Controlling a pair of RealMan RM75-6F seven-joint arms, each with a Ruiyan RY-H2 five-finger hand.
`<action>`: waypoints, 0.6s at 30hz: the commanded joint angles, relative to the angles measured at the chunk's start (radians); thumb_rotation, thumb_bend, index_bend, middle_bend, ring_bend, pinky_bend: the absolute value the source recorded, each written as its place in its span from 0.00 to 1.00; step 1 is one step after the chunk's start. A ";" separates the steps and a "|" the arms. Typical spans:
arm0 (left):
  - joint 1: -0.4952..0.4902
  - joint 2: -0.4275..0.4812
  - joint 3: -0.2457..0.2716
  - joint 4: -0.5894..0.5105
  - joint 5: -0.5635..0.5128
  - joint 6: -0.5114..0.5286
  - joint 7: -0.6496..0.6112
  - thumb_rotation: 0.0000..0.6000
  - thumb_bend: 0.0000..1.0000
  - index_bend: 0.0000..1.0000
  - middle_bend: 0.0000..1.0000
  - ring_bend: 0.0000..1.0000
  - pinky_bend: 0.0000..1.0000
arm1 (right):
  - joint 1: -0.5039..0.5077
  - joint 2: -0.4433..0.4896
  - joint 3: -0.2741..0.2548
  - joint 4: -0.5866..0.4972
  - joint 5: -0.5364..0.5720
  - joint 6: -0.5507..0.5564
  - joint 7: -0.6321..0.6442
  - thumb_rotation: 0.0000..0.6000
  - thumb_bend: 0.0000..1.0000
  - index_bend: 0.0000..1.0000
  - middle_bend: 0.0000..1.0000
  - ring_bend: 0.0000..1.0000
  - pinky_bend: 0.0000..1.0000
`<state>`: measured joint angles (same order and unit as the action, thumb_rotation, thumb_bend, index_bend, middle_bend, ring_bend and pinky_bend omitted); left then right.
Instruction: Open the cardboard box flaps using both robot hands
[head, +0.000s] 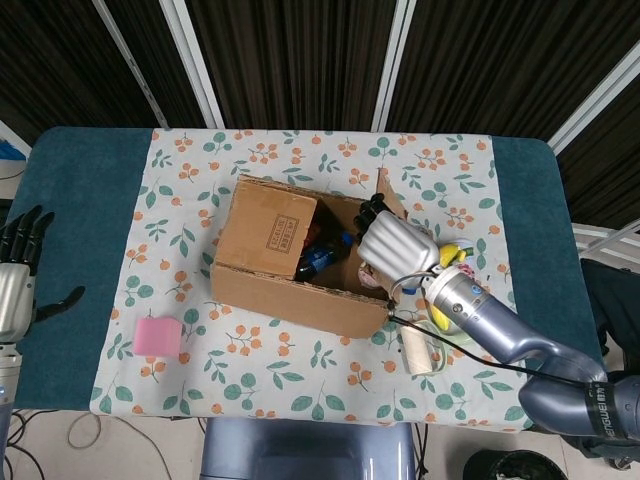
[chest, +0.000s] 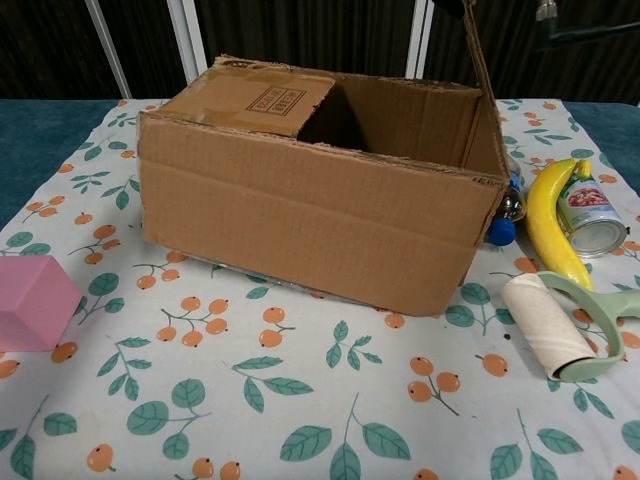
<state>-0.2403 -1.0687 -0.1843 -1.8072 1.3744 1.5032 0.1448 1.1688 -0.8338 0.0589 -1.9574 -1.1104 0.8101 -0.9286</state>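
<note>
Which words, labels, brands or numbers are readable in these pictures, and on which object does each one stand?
None can be read with certainty.
Printed rectangular stamp on the closed left flap of the brown cardboard box: too small and blurred to read.
Red label on the metal food can beside the yellow banana: picture only, text illegible.
Grey forearm of the right arm: small lettering, too blurred.

One cardboard box (chest: 320, 205) on the floral cloth, one pink block (chest: 33, 302) at the near left edge. One banana (chest: 548, 221), one tin can (chest: 589, 216), one lint roller (chest: 548, 324) toward the right edge. Two robot hands: left hand (head: 20, 275), right hand (head: 398, 245).
</note>
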 joint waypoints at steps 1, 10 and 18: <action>0.000 0.000 0.000 -0.001 0.001 0.000 0.001 1.00 0.13 0.00 0.00 0.00 0.09 | -0.013 0.014 -0.003 -0.012 -0.012 0.009 0.001 1.00 1.00 0.48 0.30 0.24 0.28; 0.003 0.000 -0.001 0.000 0.005 -0.001 -0.004 1.00 0.13 0.00 0.00 0.00 0.09 | -0.044 0.065 0.008 -0.050 -0.037 0.019 0.012 1.00 1.00 0.47 0.29 0.23 0.28; 0.003 0.000 -0.003 0.001 0.006 -0.002 0.000 1.00 0.13 0.00 0.00 0.00 0.09 | -0.060 0.098 0.024 -0.061 -0.046 0.008 0.027 1.00 1.00 0.44 0.29 0.23 0.28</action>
<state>-0.2376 -1.0686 -0.1873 -1.8059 1.3801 1.5008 0.1450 1.1099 -0.7368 0.0823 -2.0181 -1.1560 0.8189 -0.9024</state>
